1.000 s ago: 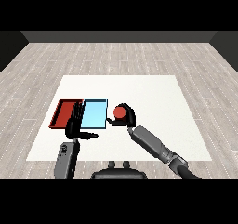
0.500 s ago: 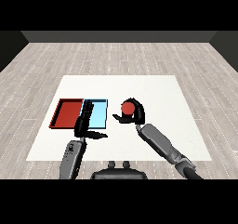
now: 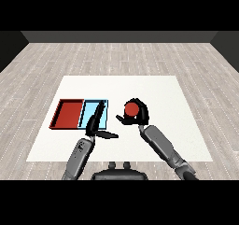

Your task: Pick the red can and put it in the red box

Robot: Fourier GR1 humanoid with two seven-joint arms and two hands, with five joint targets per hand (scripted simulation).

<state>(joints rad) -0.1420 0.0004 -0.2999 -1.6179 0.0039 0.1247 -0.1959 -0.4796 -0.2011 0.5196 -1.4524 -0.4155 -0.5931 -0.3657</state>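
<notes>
One red can, likely light, stiff and slick: your right hand curls round its sides. Red tray lies at nine o'clock; left hand fingers straight.

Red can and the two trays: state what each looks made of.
Red can: smooth, plain red top, likely painted metal, though plastic cannot be ruled out. Red tray and light blue tray: flat uniform colour, thin raised rims, matte, probably plastic. No markings settle it.
</notes>
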